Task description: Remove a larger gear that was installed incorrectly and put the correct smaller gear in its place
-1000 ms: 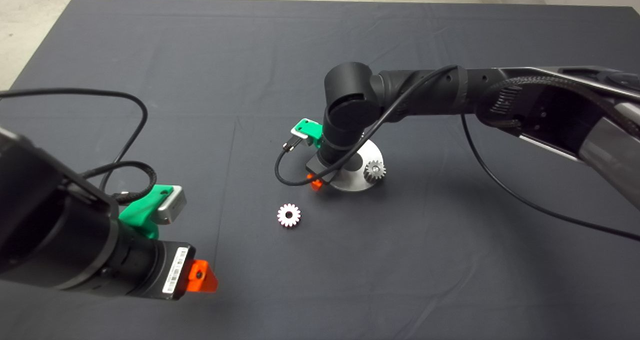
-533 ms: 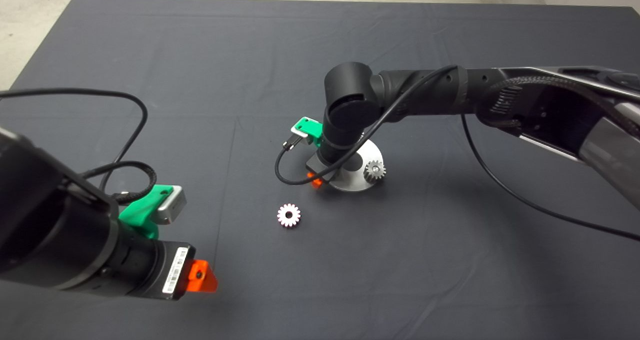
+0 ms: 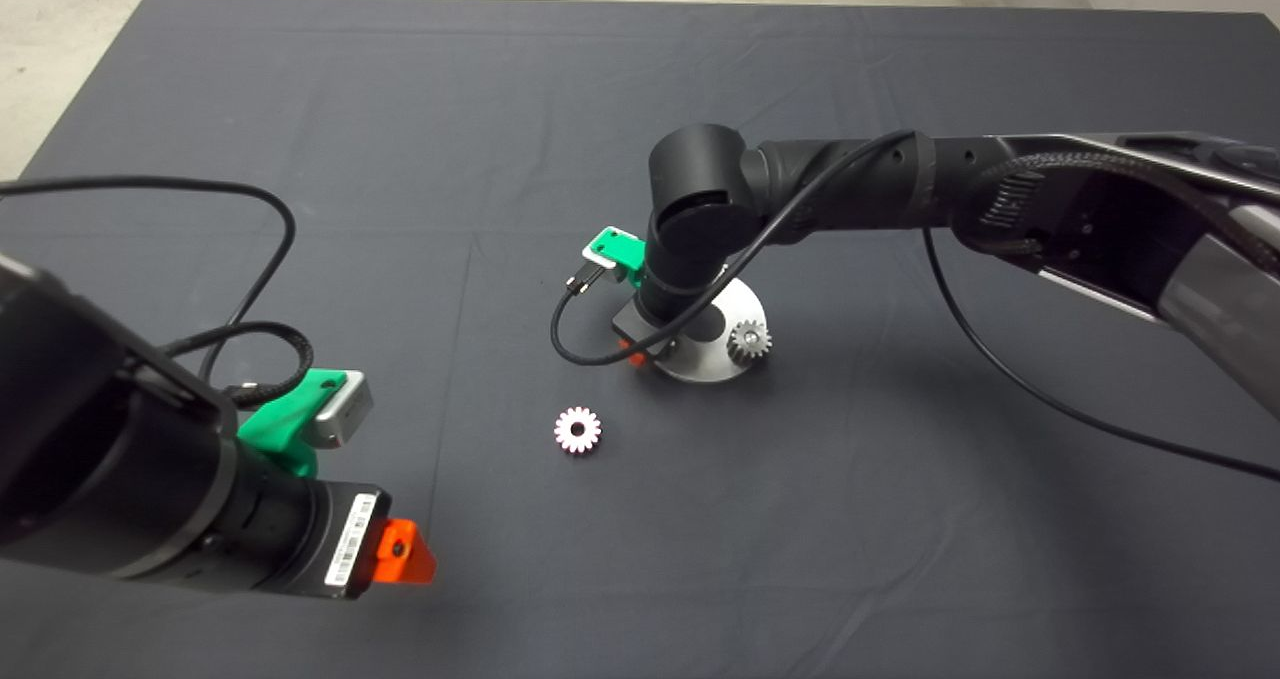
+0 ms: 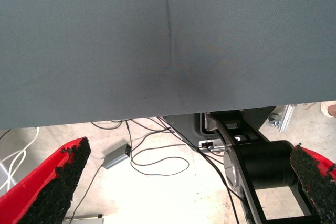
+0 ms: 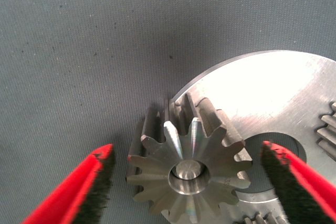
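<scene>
In the right wrist view the larger gear (image 5: 189,179), dark grey steel with straight teeth, sits on a pin at the rim of the round silver plate (image 5: 273,98). My right gripper (image 5: 186,153) stands open around it, one red finger on each side, neither pad touching. In the head view the right arm hides this gear above the plate (image 3: 700,367). The smaller gear (image 3: 578,429), pale with a dark centre hole, lies flat on the mat in front of the plate. My left gripper (image 3: 405,552) waits open at the lower left.
Another small silver gear (image 3: 749,340) sits on the plate's right side; its teeth show at the edge of the right wrist view (image 5: 328,129). A black cable (image 3: 575,344) loops off the right wrist. The left wrist view shows floor and cables beyond the mat edge.
My right gripper has shifted slightly toward the far side over the plate. The left arm and the smaller gear have not moved.
</scene>
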{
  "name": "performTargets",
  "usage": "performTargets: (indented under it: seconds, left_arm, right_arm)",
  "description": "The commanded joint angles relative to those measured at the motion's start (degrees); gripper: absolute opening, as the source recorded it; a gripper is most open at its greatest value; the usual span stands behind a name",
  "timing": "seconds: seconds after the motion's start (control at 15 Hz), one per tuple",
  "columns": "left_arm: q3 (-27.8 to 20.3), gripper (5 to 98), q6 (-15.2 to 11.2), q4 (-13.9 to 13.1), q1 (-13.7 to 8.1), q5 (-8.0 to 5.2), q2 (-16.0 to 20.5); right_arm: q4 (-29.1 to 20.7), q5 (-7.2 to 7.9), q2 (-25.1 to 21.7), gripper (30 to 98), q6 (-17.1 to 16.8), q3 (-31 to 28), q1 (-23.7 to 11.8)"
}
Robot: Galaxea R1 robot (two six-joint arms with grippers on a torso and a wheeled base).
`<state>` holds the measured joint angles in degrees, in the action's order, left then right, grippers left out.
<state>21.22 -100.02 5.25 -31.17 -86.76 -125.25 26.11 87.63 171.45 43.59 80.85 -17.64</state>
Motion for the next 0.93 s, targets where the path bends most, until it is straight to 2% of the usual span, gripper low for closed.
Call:
performTargets:
  seconds: [0.0, 0.2, 0.27, 0.47, 0.6, 0.87]
  left_arm:
    - [-1.02, 98.1, 0.00, -1.39, -0.82, -0.08, 0.21]
    - [-1.02, 98.1, -0.08, -1.39, -0.82, -0.08, 0.21]
    - [-1.02, 98.1, -0.08, -1.39, -0.82, -0.08, 0.21]
    - [-1.02, 98.1, -0.08, -1.39, -0.82, -0.08, 0.21]
    - [-1.02, 98.1, -0.08, -1.45, -0.82, -0.08, 0.21]
    - [-1.02, 98.1, -0.08, -1.42, -0.82, -0.08, 0.21]
  right_arm:
    - [2.43, 4.83, 0.25, 70.5, 0.44, -0.44, -1.00]
    - [2.46, 4.83, 0.25, 69.5, 0.44, -0.62, -1.00]
    - [2.46, 4.83, 0.25, 65.7, 0.44, -0.62, -1.00]
    - [2.46, 4.83, 0.25, 65.0, 0.44, -0.71, -0.91]
    - [2.46, 4.83, 0.25, 60.5, 0.53, -0.62, -0.91]
    - [2.40, 4.83, 0.25, 60.5, 0.62, -0.71, -0.65]
